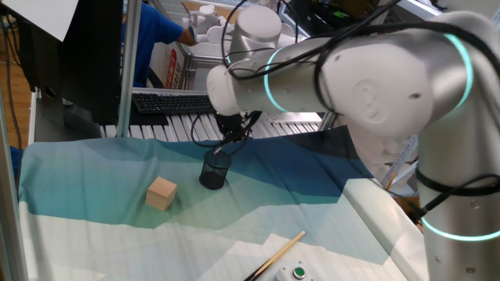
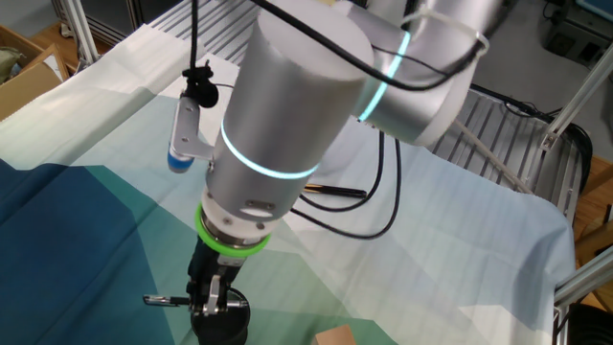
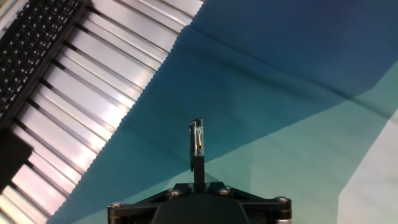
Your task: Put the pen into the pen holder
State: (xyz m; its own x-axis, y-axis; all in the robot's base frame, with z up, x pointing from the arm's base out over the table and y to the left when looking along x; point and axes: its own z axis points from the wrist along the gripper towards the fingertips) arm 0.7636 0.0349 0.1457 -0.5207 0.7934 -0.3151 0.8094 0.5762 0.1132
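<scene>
Blue-green cloth (image 1: 94, 168) over slatted metal table (image 3: 81, 118), black keyboard (image 1: 168, 102), perhaps cardboard box (image 2: 24, 72)

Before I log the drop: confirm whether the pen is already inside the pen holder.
No: the hand grips the pen crosswise above the pen holder.

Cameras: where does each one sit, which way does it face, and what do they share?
One fixed view: high above the table, looking down, facing the arm; shows the pen holder, tan block and arm.
The other fixed view: high, looking steeply down the wrist at the gripper holding the pen.
Hand view: looks along the jaws at cloth and keyboard.
Both fixed views show holder and block.
</scene>
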